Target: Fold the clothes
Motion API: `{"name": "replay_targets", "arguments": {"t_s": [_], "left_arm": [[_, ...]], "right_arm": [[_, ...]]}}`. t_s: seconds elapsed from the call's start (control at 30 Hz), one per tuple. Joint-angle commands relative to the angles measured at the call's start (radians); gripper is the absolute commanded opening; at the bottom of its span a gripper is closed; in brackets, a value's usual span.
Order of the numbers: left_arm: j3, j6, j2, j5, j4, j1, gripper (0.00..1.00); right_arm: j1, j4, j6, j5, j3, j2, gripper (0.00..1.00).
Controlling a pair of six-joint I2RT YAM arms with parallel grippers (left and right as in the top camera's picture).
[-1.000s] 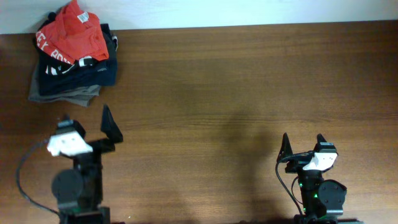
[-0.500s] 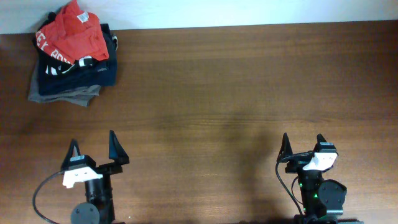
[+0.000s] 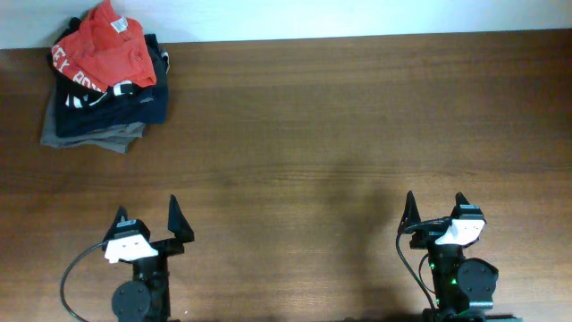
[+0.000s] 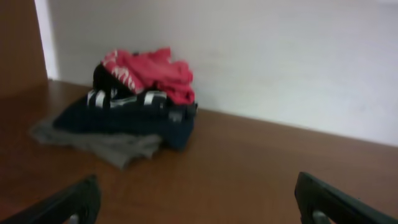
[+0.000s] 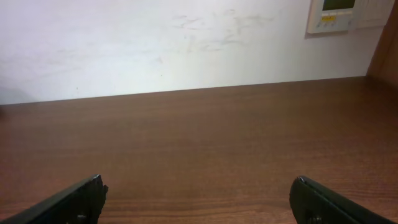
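Observation:
The orange-red T-shirt (image 3: 103,49) lies bunched on top of a stack of folded dark garments at the table's far left corner; its white neck label faces up. It also shows in the left wrist view (image 4: 152,71), far ahead of the fingers. My left gripper (image 3: 147,219) is open and empty near the front left edge, far from the shirt; its fingers frame bare table in the left wrist view (image 4: 199,199). My right gripper (image 3: 435,210) is open and empty at the front right, over bare wood in the right wrist view (image 5: 199,196).
The stack under the shirt holds black, navy (image 3: 112,103) and grey (image 3: 94,136) folded garments. The brown wooden table (image 3: 340,125) runs to a white wall at the back. A white wall panel (image 5: 339,14) hangs at the right.
My left arm has drawn back toward the front edge and turned so both fingers point toward the back. The right arm and the shirt have not moved.

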Motion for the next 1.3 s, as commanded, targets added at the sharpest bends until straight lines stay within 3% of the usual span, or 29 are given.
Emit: {"name": "replay_targets", "arguments": {"t_s": [0.0,0.13,0.27,1.27], "left_arm": [[-0.005,0.072,-0.010,0.085,-0.050,-0.005,0.99],[-0.005,0.080,-0.010,0.131,-0.072,-0.010,0.99],[-0.005,0.162,-0.009,0.131,-0.072,-0.057,0.99],[-0.005,0.161,0.012,0.119,-0.072,-0.076,0.99]], "right_arm": [[0.009,-0.006,0.000,0.012,-0.005,-0.008,0.99],[0.009,-0.006,0.000,0.012,-0.005,-0.008,0.99],[0.009,-0.006,0.000,0.012,-0.005,-0.008,0.99],[0.009,-0.006,0.000,0.012,-0.005,-0.008,0.99]]}}
